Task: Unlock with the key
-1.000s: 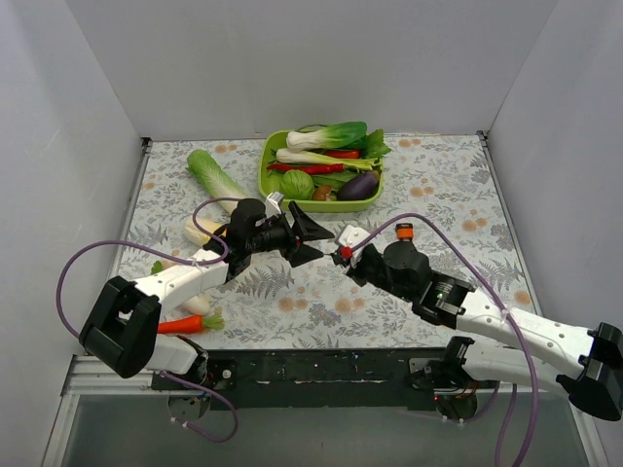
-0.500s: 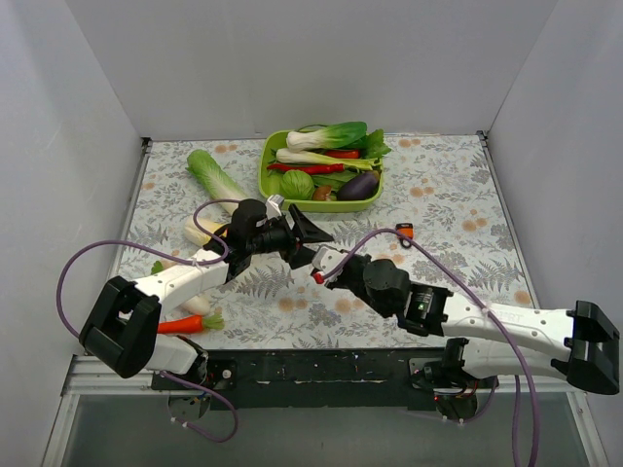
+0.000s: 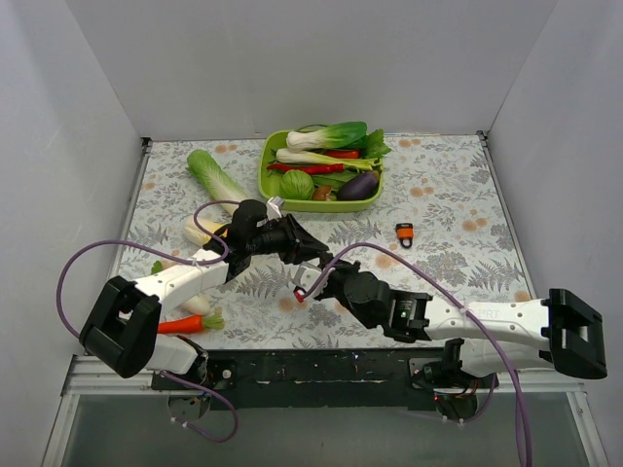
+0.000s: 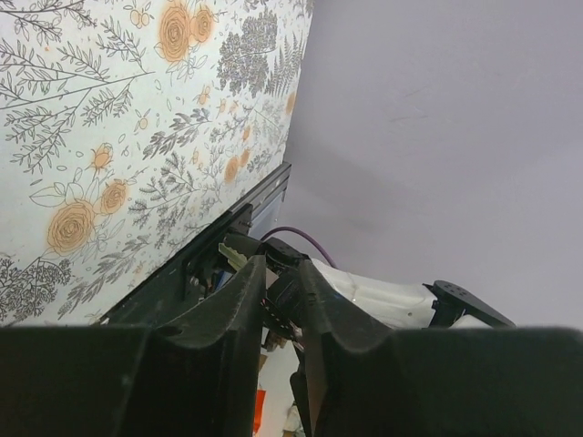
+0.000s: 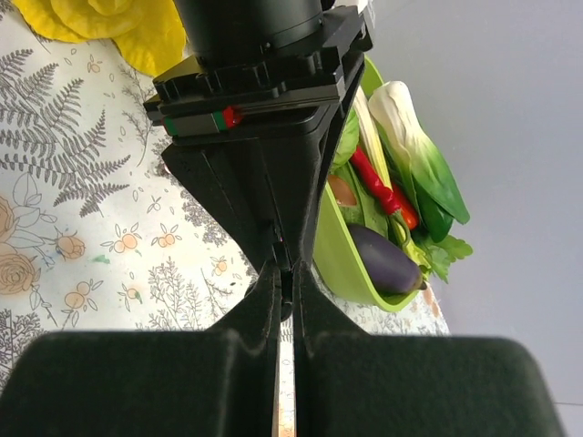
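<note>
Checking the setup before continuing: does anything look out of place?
The orange padlock lies alone on the table, well right of where the left gripper and right gripper meet tip to tip. Nothing looks spilled or damaged.

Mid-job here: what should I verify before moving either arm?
1. Tips of left gripper and right gripper meet: ok, tip to tip.
2. Sight of the key: poor, mostly covered where the tips meet.
3. Which gripper holds it: the right gripper.
4. The orange-and-black padlock away from both arms: ok, it lies apart on the table.
5. Padlock held steady for insertion: not ok, nothing grips it.
</note>
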